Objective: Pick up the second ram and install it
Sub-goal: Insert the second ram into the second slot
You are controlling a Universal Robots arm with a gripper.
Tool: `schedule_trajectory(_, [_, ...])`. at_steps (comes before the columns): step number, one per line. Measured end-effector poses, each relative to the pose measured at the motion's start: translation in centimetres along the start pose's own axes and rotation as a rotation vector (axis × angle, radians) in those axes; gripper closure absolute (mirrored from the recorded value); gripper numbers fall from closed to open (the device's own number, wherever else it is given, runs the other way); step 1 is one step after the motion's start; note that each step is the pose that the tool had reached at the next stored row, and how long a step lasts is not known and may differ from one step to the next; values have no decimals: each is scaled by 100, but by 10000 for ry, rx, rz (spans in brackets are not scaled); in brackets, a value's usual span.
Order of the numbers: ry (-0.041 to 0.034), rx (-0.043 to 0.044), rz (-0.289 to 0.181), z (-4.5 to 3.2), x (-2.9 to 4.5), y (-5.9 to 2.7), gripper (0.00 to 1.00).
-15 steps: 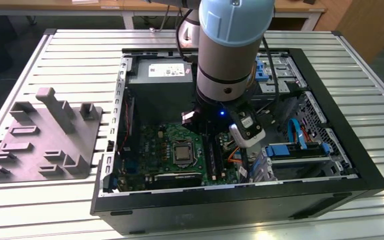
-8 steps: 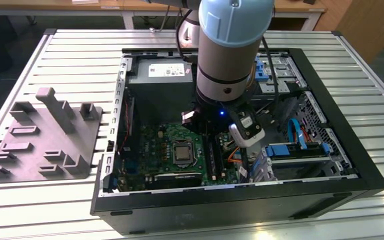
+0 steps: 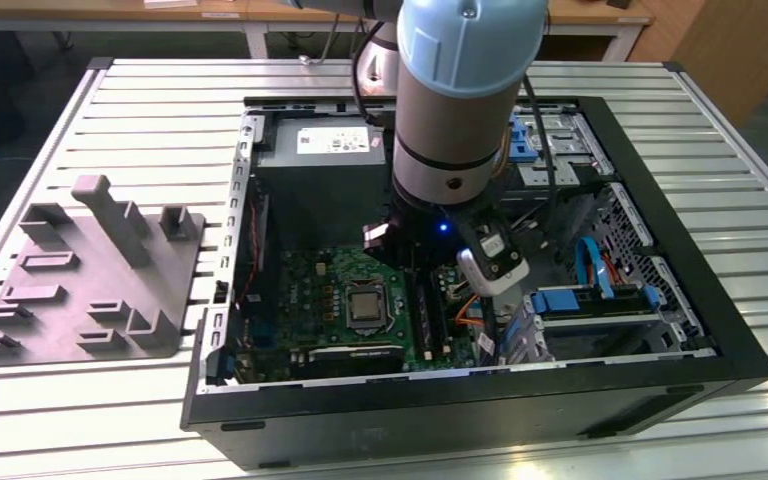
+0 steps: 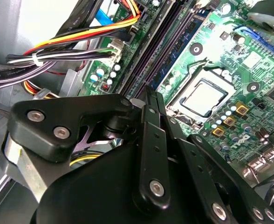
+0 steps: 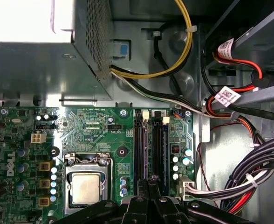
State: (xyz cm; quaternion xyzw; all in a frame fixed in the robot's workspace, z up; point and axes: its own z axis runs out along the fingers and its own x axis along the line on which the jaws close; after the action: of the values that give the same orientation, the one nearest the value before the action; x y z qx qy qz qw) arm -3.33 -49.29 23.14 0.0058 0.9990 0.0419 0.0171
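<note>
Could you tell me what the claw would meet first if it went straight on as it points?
Probably the black memory slots of the green motherboard, right beneath the claw; depth is unclear.

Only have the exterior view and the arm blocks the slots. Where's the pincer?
Observer: In both wrist views the pincer has its tip down at the memory slots. I cannot tell if it touches them.
Operator: Open or shut?
Observer: Shut. The fingertips lie together in the second wrist view.
Operator: Stick between them?
Observer: Cannot tell. A blue-green board with dark chips stands along the slots on the CPU socket side.
</note>
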Motion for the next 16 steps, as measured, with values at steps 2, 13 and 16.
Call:
schedule_trajectory(2, [-1,-1,0,3,0,0,89])
schedule_trajectory(13, [0,2,6,21,-3,-4,89])
schedule_trajectory(16, [-5,6,50,24,-3,-4,89])
